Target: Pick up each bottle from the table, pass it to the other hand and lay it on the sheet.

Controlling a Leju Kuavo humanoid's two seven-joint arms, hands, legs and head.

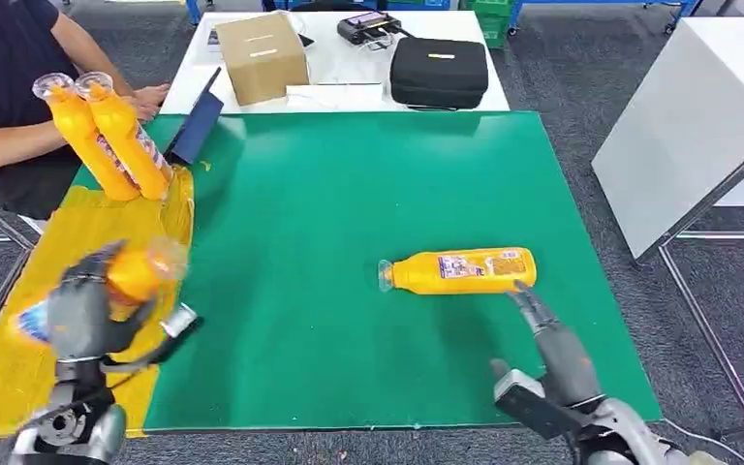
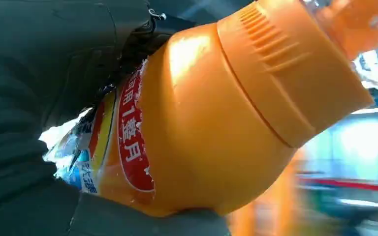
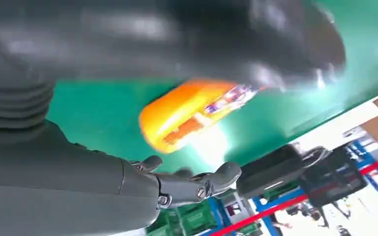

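Bottles first: one orange plastic bottle with a printed label (image 1: pixel 462 270) is lying on its side on the green mat (image 1: pixel 349 194), cap end pointing toward the robot's left, right of the mat's centre. I am seeing my right hand (image 1: pixel 552 339) reaching toward its base end, fingers (image 1: pixel 533 305) stretched out and apart, tips well above the bottle, nothing in its grasp; no fingertip is touching it. My left hand (image 1: pixel 87 310) is wrapping around a second orange bottle (image 1: pixel 136 276), blurred in the head view, holding it over the crinkled yellow sheet (image 1: pixel 19 378) along the mat's left edge. The left wrist view is showing that bottle's ribbed orange collar (image 2: pixel 290 73) and red label close up. Two more orange bottles (image 1: pixel 107 136) are leaning together at the sheet's far end. Beyond the mat, a person in a dark top (image 1: pixel 10 87) is sitting at the far left corner, and a cardboard box (image 1: pixel 262 56) and black case (image 1: pixel 439 70) are sitting on the white table (image 1: pixel 349 97).
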